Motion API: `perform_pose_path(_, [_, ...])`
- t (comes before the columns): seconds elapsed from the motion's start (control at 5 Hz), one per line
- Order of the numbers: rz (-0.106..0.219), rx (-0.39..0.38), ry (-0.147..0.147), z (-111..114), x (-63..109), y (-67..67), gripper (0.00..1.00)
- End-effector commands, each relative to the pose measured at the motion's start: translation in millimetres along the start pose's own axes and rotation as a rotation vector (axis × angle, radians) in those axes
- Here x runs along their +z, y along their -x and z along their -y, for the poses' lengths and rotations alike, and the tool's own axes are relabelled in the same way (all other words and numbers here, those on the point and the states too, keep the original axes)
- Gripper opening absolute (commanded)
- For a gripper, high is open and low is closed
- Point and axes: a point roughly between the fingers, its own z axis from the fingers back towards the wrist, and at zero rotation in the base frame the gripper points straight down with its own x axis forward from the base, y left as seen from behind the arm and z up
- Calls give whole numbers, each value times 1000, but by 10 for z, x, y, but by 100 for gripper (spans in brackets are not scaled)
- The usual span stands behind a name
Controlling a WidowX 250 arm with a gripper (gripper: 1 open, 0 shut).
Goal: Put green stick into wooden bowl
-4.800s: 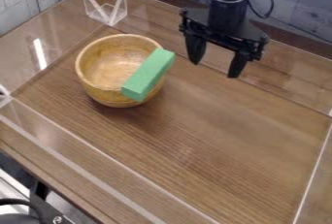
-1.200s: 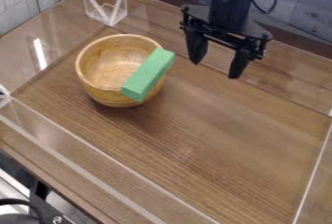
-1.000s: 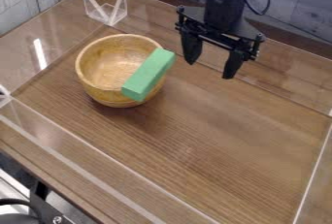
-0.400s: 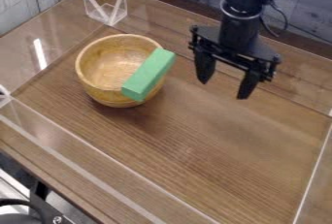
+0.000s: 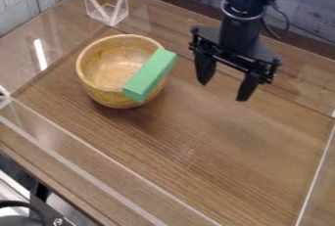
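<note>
Gripper (image 5: 226,81) has shifted right and a bit lower in frame vs ~1 s back, when it hung closer to the bowl; nothing else changed, stick and bowl sit exactly as before. Green stick (image 5: 149,74) lies across the wooden bowl's rim at the front right: lower end sticking out over the front, upper end propped on the right side of the rim and poking slightly past it. Gripper is off to the right of the bowl, clear gap between it and the stick's upper end, no contact. Jaws spread wide, pointing straight down, empty, nothing between the fingers (image 5: 246,85). Tips hover above the wooden tabletop (image 5: 222,152), can't tell exactly how high. Clear acrylic walls (image 5: 78,179) fence the work area at front and left, w/ a small clear bracket (image 5: 108,9) at the back left corner behind the bowl.
</note>
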Motion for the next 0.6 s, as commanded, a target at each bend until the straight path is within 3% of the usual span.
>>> perform_pose_path(0.0, [84, 9, 14, -45, 236, -115, 100])
perform_pose_path(0.4, [93, -1, 21, -8, 296, -134, 100])
